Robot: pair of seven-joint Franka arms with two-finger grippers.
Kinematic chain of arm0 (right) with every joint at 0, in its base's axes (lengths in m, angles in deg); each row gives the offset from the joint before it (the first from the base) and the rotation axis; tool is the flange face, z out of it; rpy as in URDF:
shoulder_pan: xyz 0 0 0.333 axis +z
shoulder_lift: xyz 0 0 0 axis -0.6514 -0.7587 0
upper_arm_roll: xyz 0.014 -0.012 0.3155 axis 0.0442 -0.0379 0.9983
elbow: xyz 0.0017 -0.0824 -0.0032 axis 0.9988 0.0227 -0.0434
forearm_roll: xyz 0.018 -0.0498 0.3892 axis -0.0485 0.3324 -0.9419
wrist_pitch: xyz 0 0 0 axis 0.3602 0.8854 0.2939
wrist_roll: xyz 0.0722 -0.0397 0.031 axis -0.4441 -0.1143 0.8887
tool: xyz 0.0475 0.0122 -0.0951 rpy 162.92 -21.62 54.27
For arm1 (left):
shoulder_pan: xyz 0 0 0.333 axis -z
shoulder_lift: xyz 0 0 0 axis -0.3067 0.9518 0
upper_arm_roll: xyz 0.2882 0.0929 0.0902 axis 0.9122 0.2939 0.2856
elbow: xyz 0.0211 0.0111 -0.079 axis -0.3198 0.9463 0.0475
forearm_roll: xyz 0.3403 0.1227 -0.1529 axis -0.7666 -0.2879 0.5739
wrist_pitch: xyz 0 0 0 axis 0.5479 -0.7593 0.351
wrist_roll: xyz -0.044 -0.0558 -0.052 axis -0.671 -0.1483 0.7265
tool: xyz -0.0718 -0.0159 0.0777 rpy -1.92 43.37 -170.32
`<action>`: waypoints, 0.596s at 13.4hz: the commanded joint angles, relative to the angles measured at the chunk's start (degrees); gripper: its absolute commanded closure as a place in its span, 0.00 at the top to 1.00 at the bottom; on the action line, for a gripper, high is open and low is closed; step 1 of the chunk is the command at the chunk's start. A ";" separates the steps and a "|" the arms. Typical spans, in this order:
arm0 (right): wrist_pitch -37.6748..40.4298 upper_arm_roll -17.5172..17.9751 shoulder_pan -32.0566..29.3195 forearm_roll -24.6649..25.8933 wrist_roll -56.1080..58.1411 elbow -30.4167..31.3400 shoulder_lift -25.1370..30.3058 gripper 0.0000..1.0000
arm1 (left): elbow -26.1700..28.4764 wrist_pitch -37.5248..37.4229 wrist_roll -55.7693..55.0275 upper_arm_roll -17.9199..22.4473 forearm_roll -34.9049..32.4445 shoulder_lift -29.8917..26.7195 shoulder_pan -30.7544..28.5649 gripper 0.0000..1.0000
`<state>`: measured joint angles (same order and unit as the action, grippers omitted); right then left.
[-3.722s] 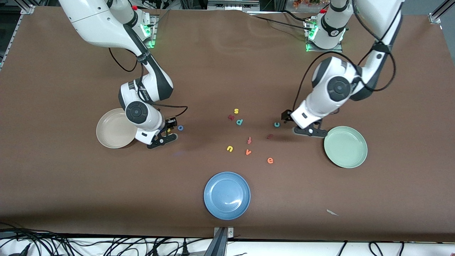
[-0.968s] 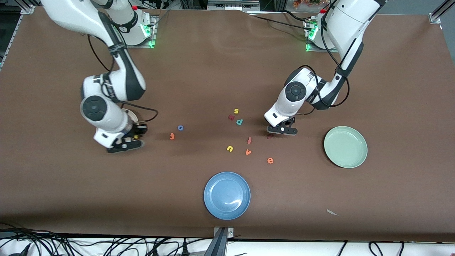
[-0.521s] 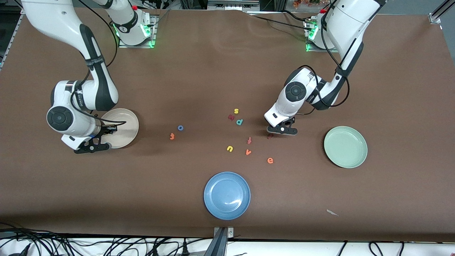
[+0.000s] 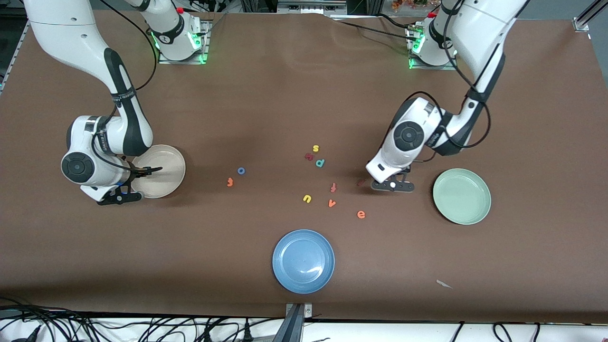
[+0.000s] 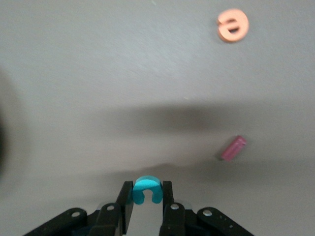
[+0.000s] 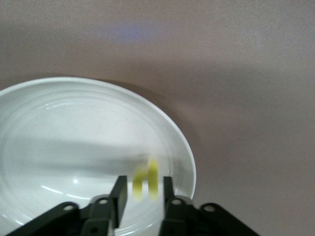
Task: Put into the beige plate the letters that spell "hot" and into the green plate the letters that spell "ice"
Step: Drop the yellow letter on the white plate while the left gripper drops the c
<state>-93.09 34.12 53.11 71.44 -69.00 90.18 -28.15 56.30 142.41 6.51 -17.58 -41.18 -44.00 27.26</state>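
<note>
My right gripper (image 6: 142, 196) hangs over the beige plate (image 6: 74, 128), above the part of its rim farther from the table's middle. Its fingers stand open, and the yellow h (image 6: 146, 179) shows blurred between them, touching neither. In the front view this gripper (image 4: 127, 189) is at the beige plate (image 4: 166, 164). My left gripper (image 5: 147, 194) is shut on the teal c (image 5: 146, 188), above the table beside the dark red i (image 5: 233, 148). The green plate (image 4: 461, 195) lies toward the left arm's end. The orange e (image 4: 361, 214), blue o (image 4: 241, 170) and orange t (image 4: 230, 181) lie on the table.
A blue plate (image 4: 303, 261) sits near the front edge. Loose letters lie mid-table: yellow s (image 4: 315, 148), teal p (image 4: 320, 163), yellow u (image 4: 307, 198), orange v (image 4: 332, 204), an orange-red f shape (image 4: 333, 187) and a dark red one (image 4: 308, 156).
My right arm carried the h from near the o to over the beige plate, and its jaws have parted. My left gripper went down and closed on the c.
</note>
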 commanded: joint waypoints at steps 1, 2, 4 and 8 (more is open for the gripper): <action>0.57 0.62 0.19 -0.26 0.06 -0.46 1.34 1.00 | -1.45 -3.46 4.86 -0.47 -1.24 -1.90 -4.90 0.09; 0.57 1.66 0.36 -0.60 -0.21 -1.16 2.39 1.00 | -1.98 -3.64 6.87 -0.47 -1.42 -1.90 -7.01 0.09; 0.66 4.99 0.45 -2.36 -3.45 -2.65 3.97 1.00 | -2.77 -3.73 9.52 -0.29 -1.85 -2.08 -10.35 0.06; -0.13 12.03 0.63 -2.54 -10.55 -3.98 4.07 1.00 | -3.48 -3.82 19.52 -0.20 -1.94 -1.55 -19.05 0.08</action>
<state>-93.02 43.35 53.91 69.90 -76.23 86.20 -24.07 53.25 139.88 21.18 -17.10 -41.29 -45.45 11.75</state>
